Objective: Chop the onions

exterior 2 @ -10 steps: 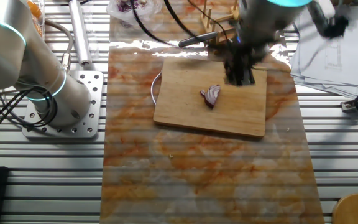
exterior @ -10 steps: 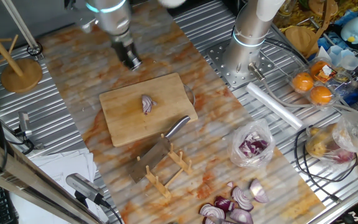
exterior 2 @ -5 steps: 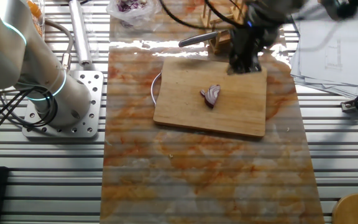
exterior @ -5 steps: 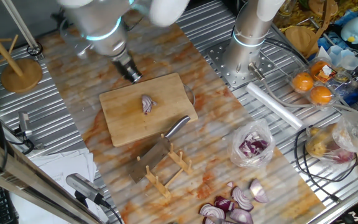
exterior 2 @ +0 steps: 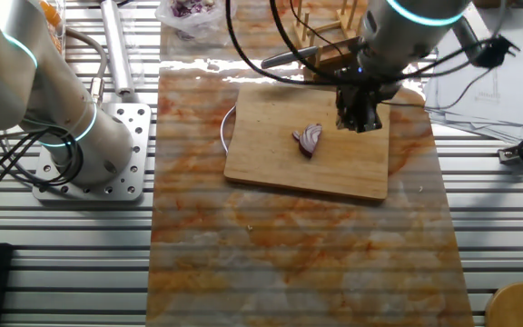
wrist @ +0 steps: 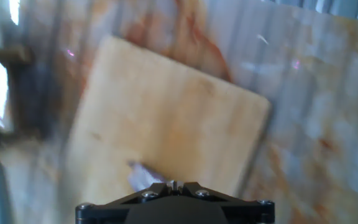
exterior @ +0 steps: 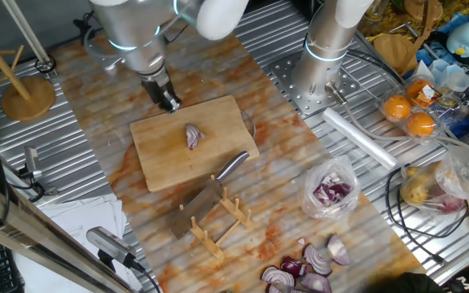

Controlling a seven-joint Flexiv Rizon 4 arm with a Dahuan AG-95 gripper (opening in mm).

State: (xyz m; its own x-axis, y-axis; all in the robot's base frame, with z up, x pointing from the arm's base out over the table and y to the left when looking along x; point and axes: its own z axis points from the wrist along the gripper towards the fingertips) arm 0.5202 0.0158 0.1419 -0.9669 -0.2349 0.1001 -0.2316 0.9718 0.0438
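Since a second ago the gripper (exterior 2: 363,123) has shifted along the cutting board's (exterior: 157,159) edge; its fingers are closed together. Light, slippery onion piece (exterior: 193,136) probably needs pinning by its sides.

**End effector shifts toward the board's far corner**

You have moved only the arm in the last second. In one fixed view the end effector (exterior: 168,101) has dropped from the upper part of the frame to the cutting board's (exterior: 161,155) upper-left edge. In the other fixed view it (exterior 2: 360,120) first rose, then returned lower over the board's upper-right area.
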